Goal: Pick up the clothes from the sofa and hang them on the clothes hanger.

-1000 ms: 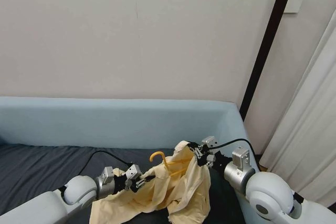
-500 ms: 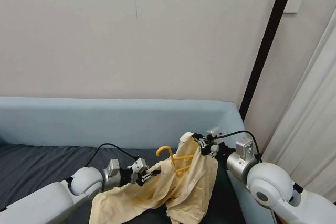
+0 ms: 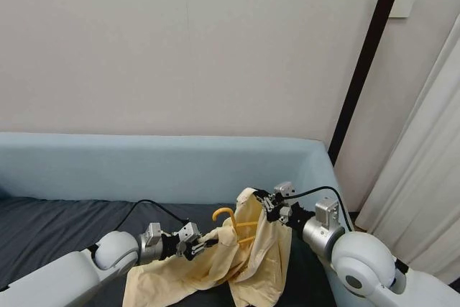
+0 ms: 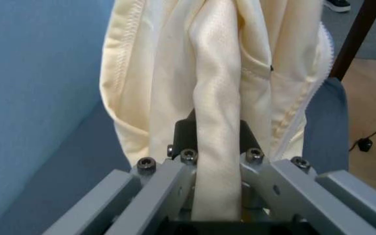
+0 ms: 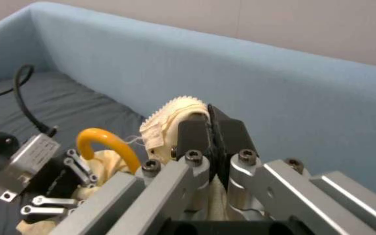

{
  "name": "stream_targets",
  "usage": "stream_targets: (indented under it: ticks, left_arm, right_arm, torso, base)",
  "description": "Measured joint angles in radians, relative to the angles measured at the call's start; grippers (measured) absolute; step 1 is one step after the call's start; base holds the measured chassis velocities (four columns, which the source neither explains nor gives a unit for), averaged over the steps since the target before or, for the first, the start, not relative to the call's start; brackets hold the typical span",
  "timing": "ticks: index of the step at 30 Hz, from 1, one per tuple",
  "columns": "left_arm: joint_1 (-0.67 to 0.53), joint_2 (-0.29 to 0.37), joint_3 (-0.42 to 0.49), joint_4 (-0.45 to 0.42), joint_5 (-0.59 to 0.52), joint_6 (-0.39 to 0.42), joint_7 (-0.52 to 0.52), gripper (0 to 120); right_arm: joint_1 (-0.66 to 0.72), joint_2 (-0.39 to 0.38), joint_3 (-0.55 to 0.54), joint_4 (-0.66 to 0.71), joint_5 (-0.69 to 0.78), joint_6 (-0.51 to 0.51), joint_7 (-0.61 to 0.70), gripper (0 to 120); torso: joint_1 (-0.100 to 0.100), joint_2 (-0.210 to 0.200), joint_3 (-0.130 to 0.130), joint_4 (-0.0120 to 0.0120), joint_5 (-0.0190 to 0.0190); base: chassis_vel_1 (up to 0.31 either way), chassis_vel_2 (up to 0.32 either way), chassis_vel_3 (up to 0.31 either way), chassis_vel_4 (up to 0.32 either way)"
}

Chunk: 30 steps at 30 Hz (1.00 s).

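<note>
Shirt (image 3: 248, 260) sags over sofa (image 3: 144, 167), long axis running between grippers: left gripper (image 3: 192, 244) pinched on low fold, right gripper (image 3: 267, 203) clamped on higher end, hanger (image 3: 224, 211) between them.

The pale yellow fabric garment (image 3: 253, 260) hangs bunched, raised at two points above the dark grey seat of the light blue sofa (image 3: 144, 167). A yellow-orange plastic hanger hook (image 3: 223, 214) juts up from its folds.

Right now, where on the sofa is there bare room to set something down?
Bare: the grey seat left of the garment, between backrest and left arm. Crowded: the right end, where left end effector and right end effector grip the garment on its hanger.
</note>
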Motion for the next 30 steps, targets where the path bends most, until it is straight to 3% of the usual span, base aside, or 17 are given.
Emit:
stream_targets:
  ticks: [10, 20, 30]
  left_arm:
    - [-0.068, -0.048, 0.07, 0.025, -0.004, 0.002, 0.002, 1]
    - [-0.062, -0.116, 0.01, 0.096, -0.056, 0.004, -0.051, 1]
    - [-0.082, -0.075, -0.008, 0.08, -0.152, -0.018, -0.023, 1]
  right_arm:
    - [0.013, 0.011, -0.02, -0.021, -0.017, 0.005, -0.001, 0]
    - [-0.074, 0.009, 0.02, 0.061, -0.014, 0.0, 0.016, 0]
    - [-0.156, 0.02, 0.037, 0.109, -0.043, -0.004, 0.013, 0]
  torso:
    - [0.0, 0.0, 0.0, 0.0003, 0.0001]
    - [0.0, 0.0, 0.0, 0.0001, -0.0001]
    - [0.0, 0.0, 0.0, 0.0001, -0.0002]
  base:
    - [0.0, 0.0, 0.0, 0.0]
    - [0.0, 0.0, 0.0, 0.0]
    - [0.0, 0.0, 0.0, 0.0]
